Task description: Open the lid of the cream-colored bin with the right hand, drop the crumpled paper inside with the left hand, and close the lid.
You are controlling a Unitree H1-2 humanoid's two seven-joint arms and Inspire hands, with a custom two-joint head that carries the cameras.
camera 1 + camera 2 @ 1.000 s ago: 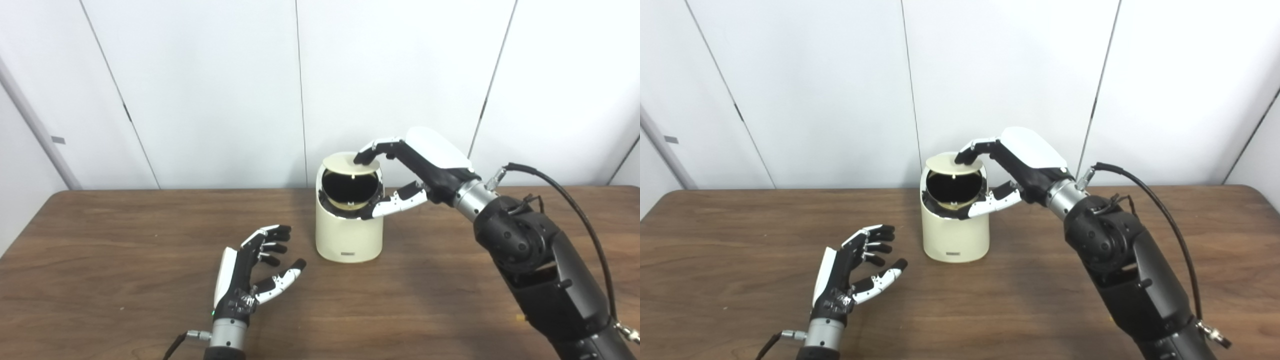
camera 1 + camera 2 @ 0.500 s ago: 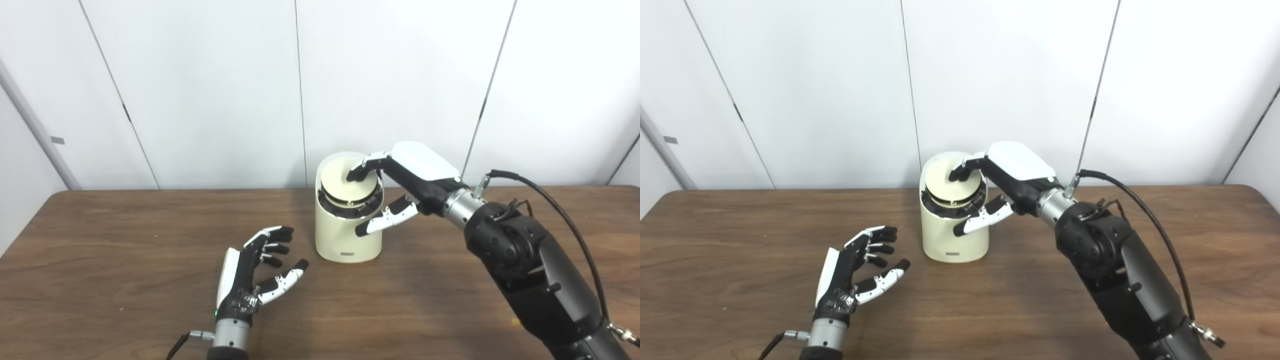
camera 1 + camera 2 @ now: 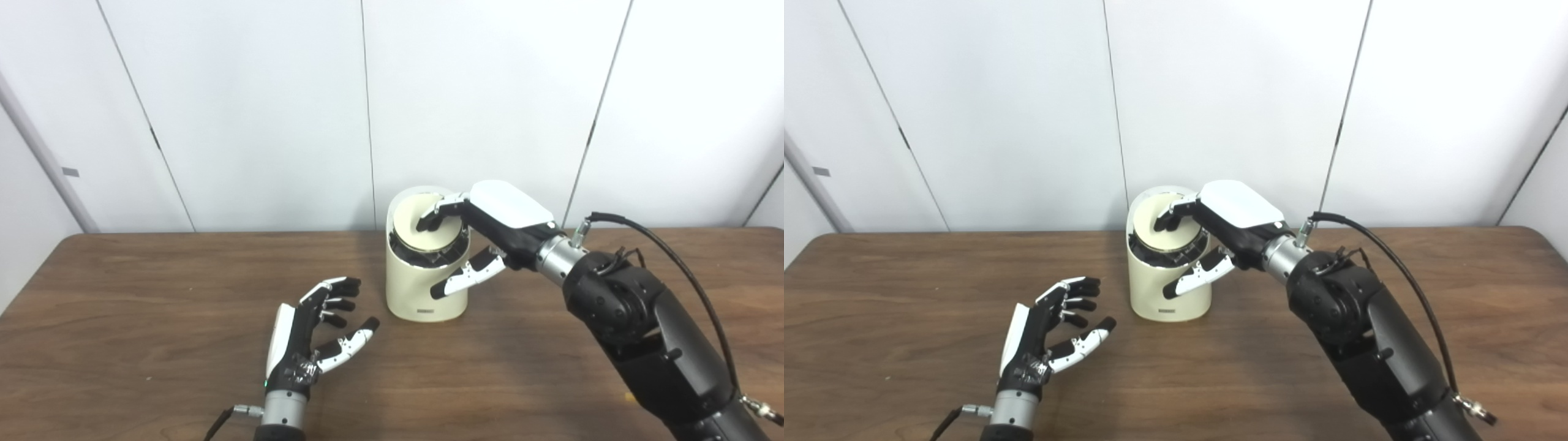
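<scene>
Left eye view, read from left to right. Brown wooden desk [image 3: 122, 343] across the frame, white wall panels behind. Left hand [image 3: 306, 340] low on the desk, palm turned inward, fingers [image 3: 334, 294] spread and empty, holding nothing. No crumpled paper visible anywhere on the desk or in either hand; probably already inside the bin, though not confirmable.

Just right of that hand, near the desk's middle: cream-colored bin [image 3: 427, 269], upright. Round lid [image 3: 422, 229] tilted toward the cameras, pressed down into the bin's mouth. A second ago raised nearly level with the dark opening fully exposed; half a second ago partly lowered; now almost seated, only a thin dark gap along the front rim. Contents of the bin hidden by the lid.

Further right: right hand [image 3: 484, 229], fingers curled onto the lid's face and pushing it down, thumb lying against the bin's front wall, not gripping anything. Black forearm running off toward the lower right corner, cable looping above it.

Judged stage: closing step nearly done; remaining, a last press to seat the lid flush.
</scene>
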